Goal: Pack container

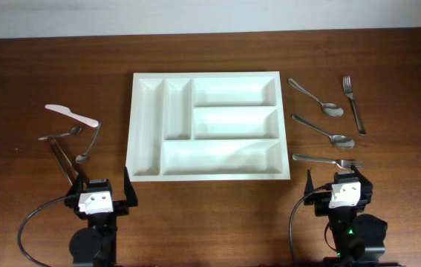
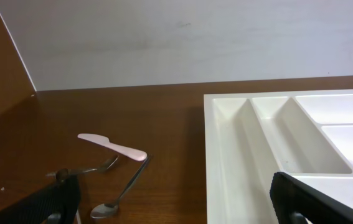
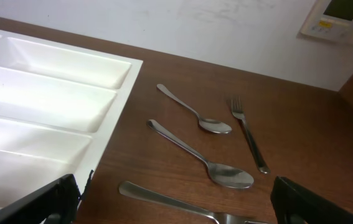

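Overhead: the large white rectangular plastic cutlery tray (image 1: 221, 156) lies mid-table, all 5 compartments in sight; the left pincer (image 1: 99, 187) and right pincer (image 1: 338, 182) sit by its near corners; left wrist: only the tray's left end, and a pale pink plastic knife (image 2: 112, 147) tipped against a grey metal spoon (image 2: 121, 194); jaws wide, gripping nothing; right wrist: the tray's right end, 2 steel spoons (image 3: 204, 158), 2 steel forks (image 3: 248, 134); jaws wide, touching nothing.

The container (image 1: 236, 93) is plain white, the table (image 1: 32, 67) dark reddish-brown with wood grain, the spoons (image 1: 341, 139) and forks (image 1: 354, 107) shiny silver, the knife (image 1: 69, 113) pale pink, the wall (image 2: 195, 43) off-white.
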`<state>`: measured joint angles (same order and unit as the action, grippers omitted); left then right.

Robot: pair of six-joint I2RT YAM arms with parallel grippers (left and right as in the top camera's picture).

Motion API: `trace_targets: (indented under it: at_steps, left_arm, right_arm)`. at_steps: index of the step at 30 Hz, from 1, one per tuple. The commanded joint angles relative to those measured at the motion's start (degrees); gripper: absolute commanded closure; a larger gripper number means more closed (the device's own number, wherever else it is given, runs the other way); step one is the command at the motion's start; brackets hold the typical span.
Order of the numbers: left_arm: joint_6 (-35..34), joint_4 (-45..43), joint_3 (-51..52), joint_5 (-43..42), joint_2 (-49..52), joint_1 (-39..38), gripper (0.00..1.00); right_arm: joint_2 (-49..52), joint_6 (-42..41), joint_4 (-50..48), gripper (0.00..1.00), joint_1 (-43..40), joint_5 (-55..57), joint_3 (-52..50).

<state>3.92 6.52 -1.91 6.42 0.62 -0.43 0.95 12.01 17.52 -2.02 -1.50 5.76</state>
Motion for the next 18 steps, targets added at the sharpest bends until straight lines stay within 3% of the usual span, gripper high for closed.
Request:
trace_targets:
  at_steps: [1, 10, 18]
  left_arm:
    - [1.14, -0.13, 0.37, 0.22, -0.28, -0.28, 0.01]
    - [1.14, -0.13, 0.37, 0.2, -0.28, -0.28, 0.01]
    - [1.14, -0.13, 0.37, 0.22, -0.28, -0.28, 0.01]
  right_arm:
    - [0.17, -0.44, 0.17, 0.01, 0.46, 0.7, -0.39]
    - [0.15, -0.5, -2.08, 0.01, 0.46, 2.1, -0.39]
    - [0.33, -17.44, -6.38, 0.01, 0.46, 6.95, 4.39]
